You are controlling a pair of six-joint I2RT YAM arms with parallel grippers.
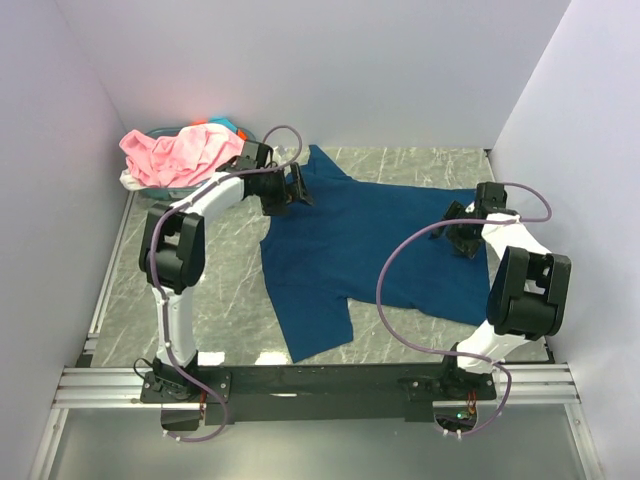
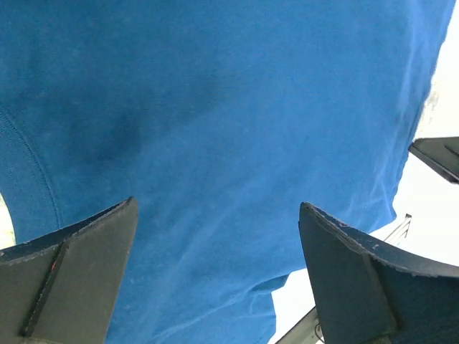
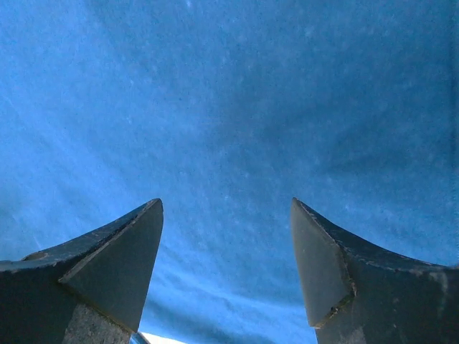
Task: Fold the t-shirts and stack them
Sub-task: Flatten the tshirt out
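Left gripper [image 1: 295,190] and right gripper [image 1: 457,228], both spread wide, hover over opposite ends of the blue shirt [image 1: 350,255], laid out mid-frame on the counter [image 1: 225,275], probably ready to pinch edges for folding. Pink shirt [image 1: 175,155] sits heaped upper left.

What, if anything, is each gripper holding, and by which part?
Nothing is held: the left gripper and right gripper both stand open over the blue t-shirt.
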